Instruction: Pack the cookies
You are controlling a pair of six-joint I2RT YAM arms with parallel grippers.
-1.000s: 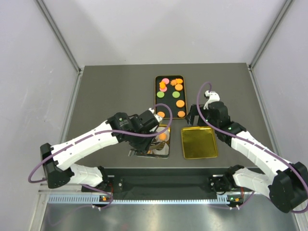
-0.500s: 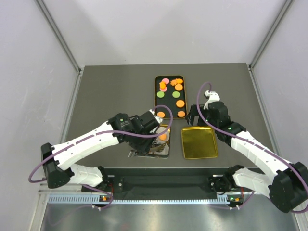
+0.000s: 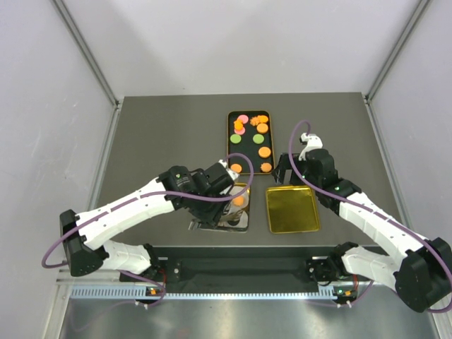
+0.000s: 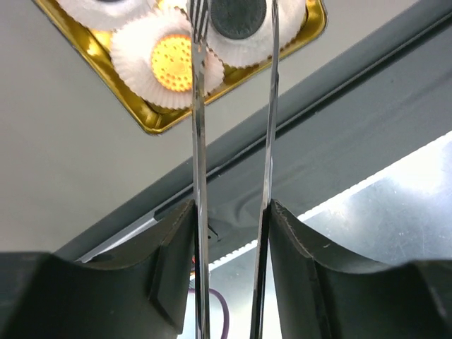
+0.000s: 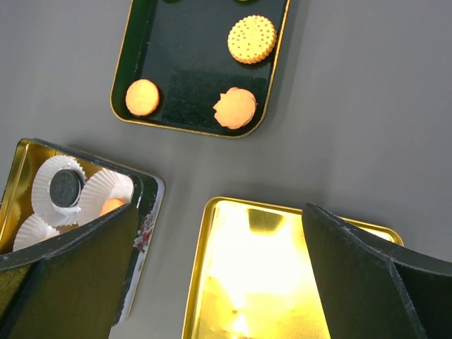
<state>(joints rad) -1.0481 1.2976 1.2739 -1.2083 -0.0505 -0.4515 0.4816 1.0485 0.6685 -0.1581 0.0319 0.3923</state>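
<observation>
Several cookies, mostly orange with pink and green ones, lie in a black tray at the table's middle back. My left gripper is shut on metal tongs over the gold tin. The tong tips straddle a black cookie lying in a white liner. Beside it an orange cookie sits in another liner. My right gripper is open and empty above the gold lid. The right wrist view shows three cookies at the tray's near end and the black cookie in the tin.
The gold tin with white liners sits near the front edge, with the gold lid to its right. The black tray lies just behind both. Grey walls enclose the table on three sides.
The left arm has barely shifted over the tin. The right arm has not moved.
</observation>
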